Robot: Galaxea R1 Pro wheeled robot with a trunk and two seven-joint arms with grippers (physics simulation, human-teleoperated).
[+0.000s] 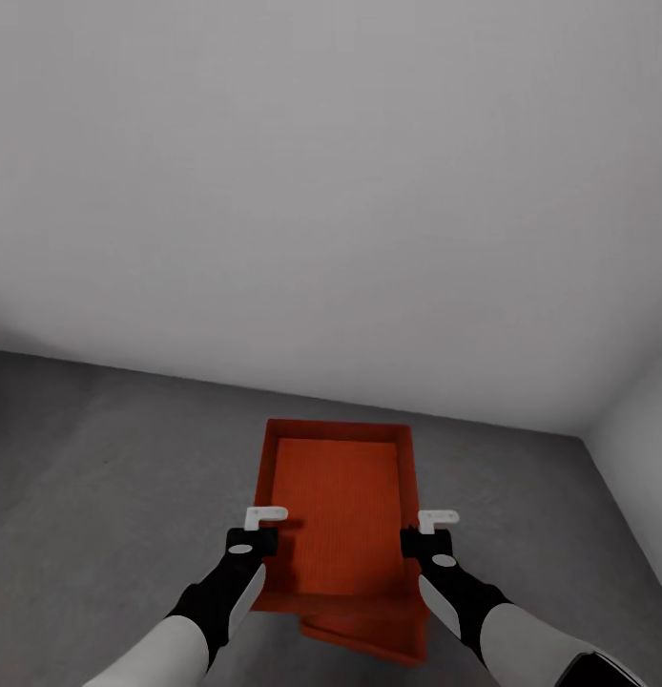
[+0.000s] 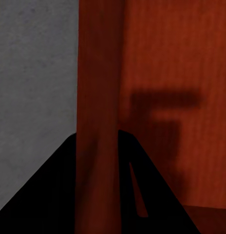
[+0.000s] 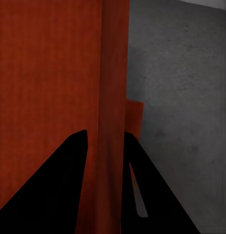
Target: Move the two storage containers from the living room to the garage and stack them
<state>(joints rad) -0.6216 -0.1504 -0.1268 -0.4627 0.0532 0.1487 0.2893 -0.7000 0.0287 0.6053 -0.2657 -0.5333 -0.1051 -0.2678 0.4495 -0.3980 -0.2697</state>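
Left gripper (image 1: 258, 530) clamps the upper container's (image 1: 336, 506) left wall, right gripper (image 1: 422, 534) pinches its right wall. That tray sits lower centre of frame, over the second container (image 1: 369, 637) on the grey floor (image 1: 102, 496), near the pale wall (image 1: 331, 191).

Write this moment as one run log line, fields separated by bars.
garage | upper container over lower container | left gripper shut on left wall | right gripper shut on right wall
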